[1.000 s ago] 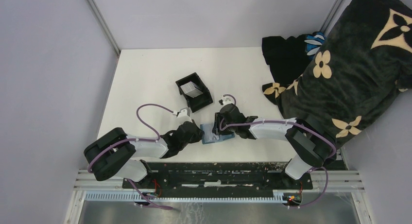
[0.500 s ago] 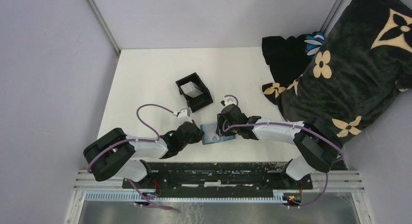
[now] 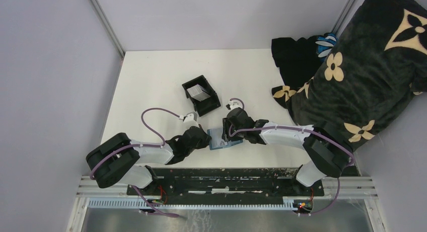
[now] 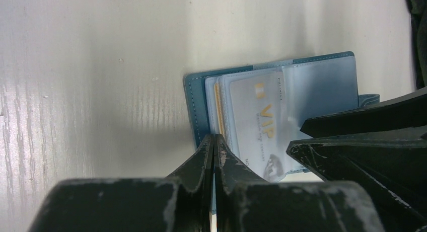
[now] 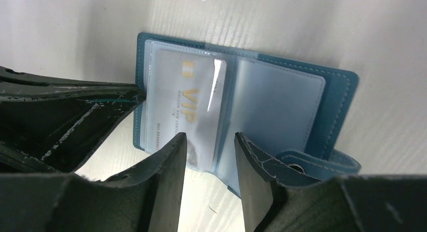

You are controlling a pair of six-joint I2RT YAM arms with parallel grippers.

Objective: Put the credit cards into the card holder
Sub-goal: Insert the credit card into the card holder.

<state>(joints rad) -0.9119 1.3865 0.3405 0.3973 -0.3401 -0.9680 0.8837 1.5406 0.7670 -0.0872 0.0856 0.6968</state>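
White table [image 3: 151, 81], grey walls [image 3: 50, 91], floral blanket [image 3: 362, 66] rt.

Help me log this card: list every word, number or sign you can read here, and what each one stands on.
"VIP": gold letters on the card inside a clear sleeve of the open wallet.
Small gold square sign next to "VIP" on the same card: no letters to read in it.
Fine print lines beside "VIP": too small and blurred to read.
Nothing else in view carries readable text.

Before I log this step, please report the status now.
Left tool shut, tip at card holder edge. Right tool open over its sleeves. Holder open, VIP card inside. Black box stands apart.
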